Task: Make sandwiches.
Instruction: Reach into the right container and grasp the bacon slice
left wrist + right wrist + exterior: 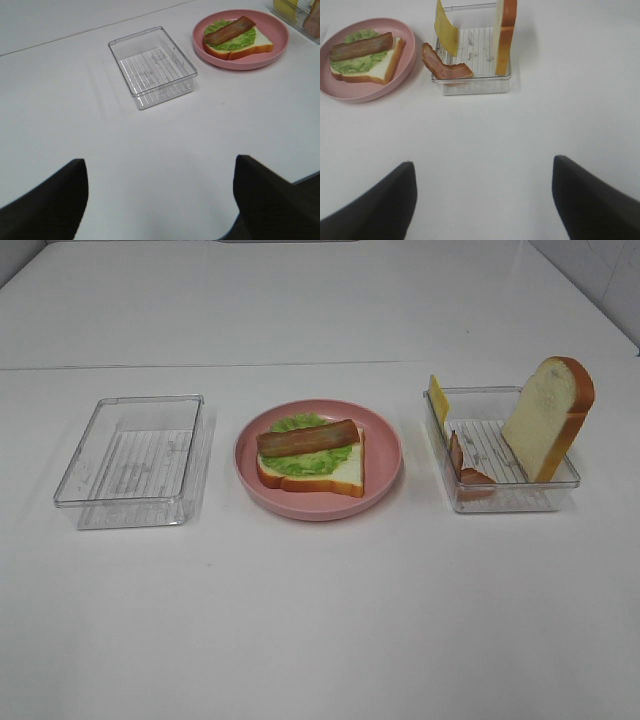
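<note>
The sandwich [312,455], white bread [345,472] under ruffled lettuce [298,463] and one bacon strip [308,438], lies open-faced on the pink plate [385,475] at centre frame in the high view. A bread slice [545,420] stands tilted in the right-hand tray [510,502]. The left gripper [160,162] and right gripper [483,162] hover above the table [320,620], fingers spread, grasping nothing.

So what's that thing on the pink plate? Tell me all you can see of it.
A half-built toy sandwich, no top yet: one white bread slice with orange-brown crust lies flat on the plate, ruffled green lettuce covers most of it, and a reddish-brown bacon strip lies across the lettuce. It looks like plastic. No cheese on it; nothing else touches it.
</note>
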### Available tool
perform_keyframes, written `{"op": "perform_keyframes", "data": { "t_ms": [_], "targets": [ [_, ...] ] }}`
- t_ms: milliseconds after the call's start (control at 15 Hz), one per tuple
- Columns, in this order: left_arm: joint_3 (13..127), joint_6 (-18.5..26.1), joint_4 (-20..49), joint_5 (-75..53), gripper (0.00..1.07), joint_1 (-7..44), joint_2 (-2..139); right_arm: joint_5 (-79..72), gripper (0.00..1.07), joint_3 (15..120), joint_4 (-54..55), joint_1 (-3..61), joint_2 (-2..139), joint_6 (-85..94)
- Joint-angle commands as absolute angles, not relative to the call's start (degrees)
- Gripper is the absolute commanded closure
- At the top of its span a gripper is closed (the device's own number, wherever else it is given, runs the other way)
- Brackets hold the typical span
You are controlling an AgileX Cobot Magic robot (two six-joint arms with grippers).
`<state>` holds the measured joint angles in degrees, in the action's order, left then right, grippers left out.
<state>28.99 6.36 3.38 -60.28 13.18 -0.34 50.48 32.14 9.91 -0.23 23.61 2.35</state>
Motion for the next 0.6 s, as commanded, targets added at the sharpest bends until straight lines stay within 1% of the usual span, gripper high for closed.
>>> {"op": "perform_keyframes", "data": {
  "t_ms": [67,267,400,600],
  "targets": [
    [28.71,5.84,3.72,-59.64,0.30,13.35,-1.49,45.55,0.36,36.73,14.78,-0.69,36.90,5.10],
    [28.71,5.79,3.72,-59.64,0.30,13.35,-1.49,46.29,0.36,44.58,20.34,-0.69,51.85,11.46],
    [28.71,5.79,3.72,-59.64,0.30,13.35,-1.49,49.79,0.36,51.91,24.18,-0.69,63.54,14.38],
    [28.71,5.79,3.72,-59.64,0.30,13.35,-1.49,58.16,0.36,65.03,26.18,-0.57,80.44,14.38]
  ]
}}
